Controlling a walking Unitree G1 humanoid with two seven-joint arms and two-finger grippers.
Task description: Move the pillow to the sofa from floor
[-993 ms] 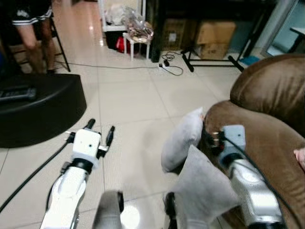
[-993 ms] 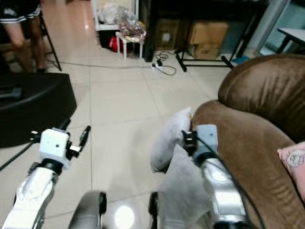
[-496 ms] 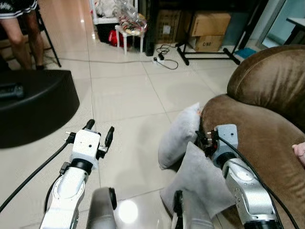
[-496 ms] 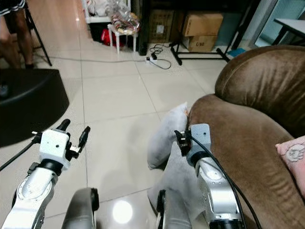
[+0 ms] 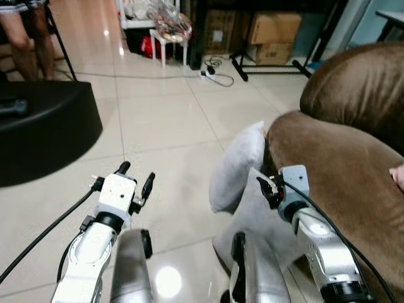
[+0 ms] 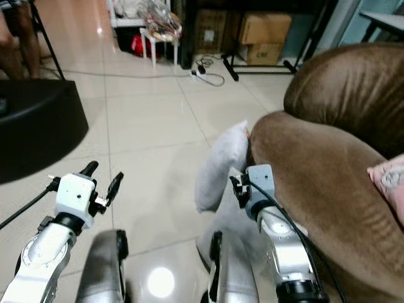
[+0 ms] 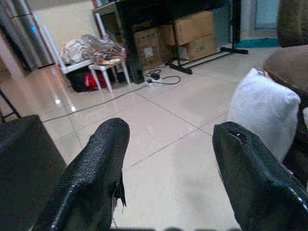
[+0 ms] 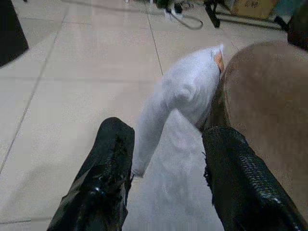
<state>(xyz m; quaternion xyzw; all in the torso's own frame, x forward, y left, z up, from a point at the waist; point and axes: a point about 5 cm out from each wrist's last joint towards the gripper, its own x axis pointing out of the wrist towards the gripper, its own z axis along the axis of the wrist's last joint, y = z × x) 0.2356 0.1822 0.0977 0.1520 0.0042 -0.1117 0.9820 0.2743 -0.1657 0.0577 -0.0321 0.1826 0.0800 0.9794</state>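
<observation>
While pillow (image 5: 237, 167) leans on floor (image 5: 170, 126) against sofa (image 5: 334, 164) armrest, not lifted. Right gripper (image 8: 163, 163) spread, poised above, nothing pinched. Left gripper (image 7: 171, 159) spread, over bare floor. Grasp, lift, placement all pending.

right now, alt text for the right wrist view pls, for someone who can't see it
Two open black fingers of the right gripper frame a grey pillow that stands on the tiled floor, leaning against the brown sofa. A second grey pillow lies just below the fingers.
</observation>
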